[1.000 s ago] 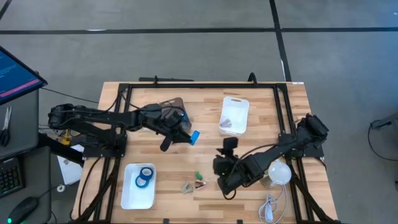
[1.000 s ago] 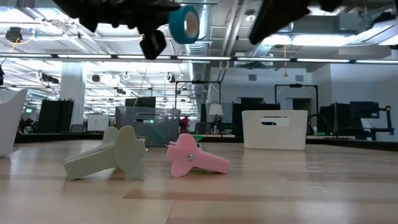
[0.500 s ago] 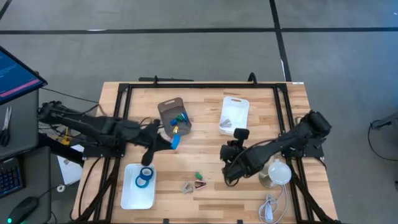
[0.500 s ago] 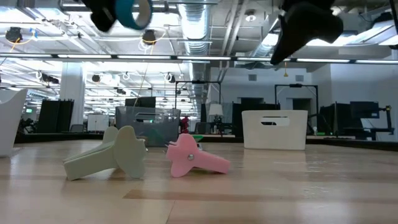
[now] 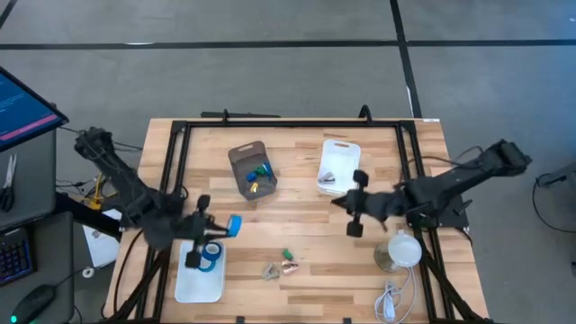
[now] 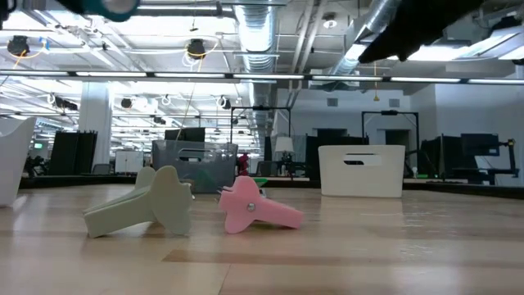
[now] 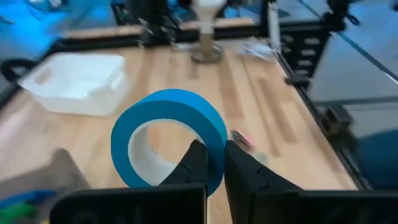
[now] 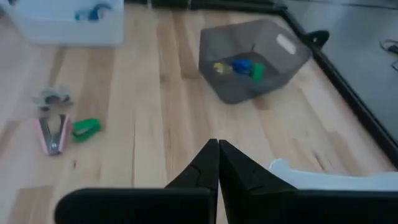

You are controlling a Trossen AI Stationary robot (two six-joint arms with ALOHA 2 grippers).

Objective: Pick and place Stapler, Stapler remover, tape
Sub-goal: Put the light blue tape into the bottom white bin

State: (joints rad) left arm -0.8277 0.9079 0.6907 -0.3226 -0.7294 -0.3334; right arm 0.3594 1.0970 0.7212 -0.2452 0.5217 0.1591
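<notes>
My left gripper (image 5: 225, 225) is shut on a blue tape roll (image 7: 168, 134) with a pale core, high above the far right corner of the near-left white tray (image 5: 184, 288). That tray holds more blue tape (image 5: 210, 258). My right gripper (image 8: 217, 163) is shut on nothing and hangs in the air near the far white tray (image 5: 340, 151). Staple removers lie on the table near the front: a pale one and a pink one, with a small green stapler beside them. A grey basket (image 5: 241, 160) holds small blue, green and yellow items. My left gripper pinches the tape ring's wall (image 7: 214, 155), with one finger (image 7: 194, 163) inside the hole and the other (image 7: 244, 177) outside. The roll stands on edge at the fingertips, lifted clear of tray and table.
A white lamp-like object (image 5: 402, 250) and a white cable (image 5: 389, 299) sit at the near right. The far white tray holds small metallic pieces (image 5: 329, 177). A black frame (image 5: 288, 126) runs around the table's edges. Bare wood lies between the basket and the staple removers.
My left gripper has carried the tape roll from beside the grey basket toward the table's near left, ending above the near-left white tray, and has rolled as it went. My right gripper has drawn back from over bare table, to the right of and beyond the staple removers, toward the far right, beside the far white tray.
</notes>
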